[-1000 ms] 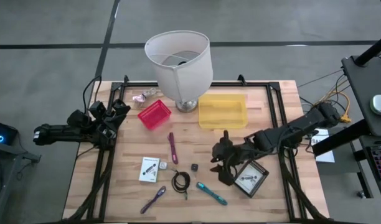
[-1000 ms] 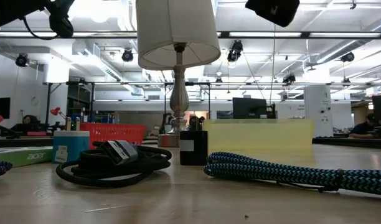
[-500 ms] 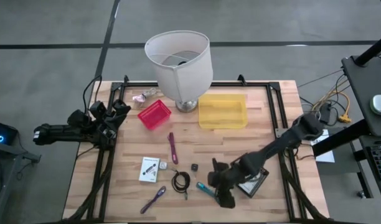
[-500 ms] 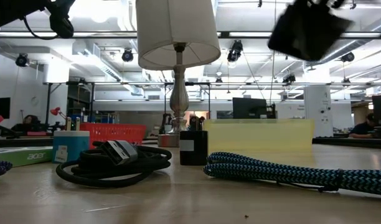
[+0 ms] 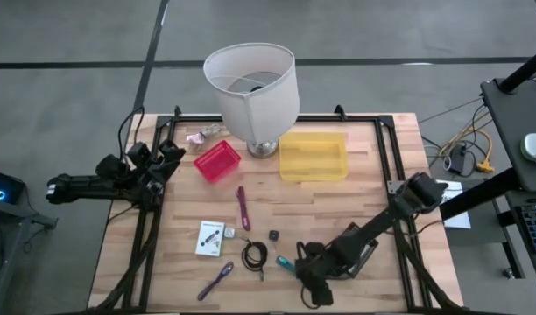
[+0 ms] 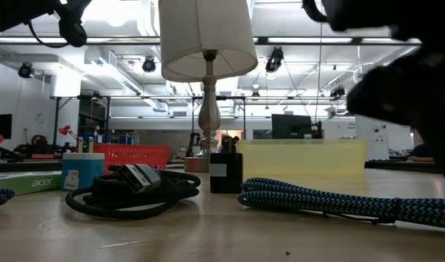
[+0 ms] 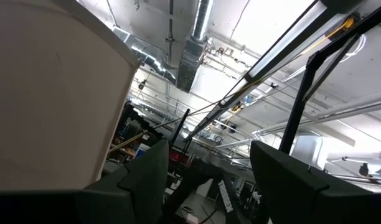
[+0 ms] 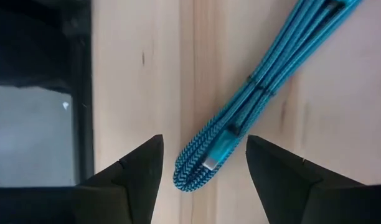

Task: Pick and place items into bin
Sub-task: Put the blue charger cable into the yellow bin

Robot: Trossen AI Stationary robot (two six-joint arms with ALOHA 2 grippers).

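Observation:
A teal braided cable bundle (image 8: 259,93) lies flat on the wood, with one end (image 5: 284,262) showing beside my right arm. My right gripper (image 8: 203,183) is open and points down over the other end; its fingers stand on either side of the end without touching it. In the high view the gripper (image 5: 308,269) is near the table's near edge. A coiled black cable (image 5: 254,255), a black cube (image 5: 274,235), two purple sticks (image 5: 243,207) (image 5: 217,280) and a white packet (image 5: 211,238) lie left of it. My left gripper (image 7: 206,186) is open, parked at the table's left edge.
A yellow bin (image 5: 313,156) and a red basket (image 5: 217,161) stand toward the far side beside the white lamp (image 5: 252,87). A pink wrapper (image 5: 198,137) lies behind the basket. A black-framed square (image 5: 360,251) lies under my right arm. Black rails (image 5: 399,219) run along the table sides.
My right gripper has moved toward the table's near edge and slightly left. It has come down over the teal cable's end, and it now fills the right of the low view. The objects have not moved.

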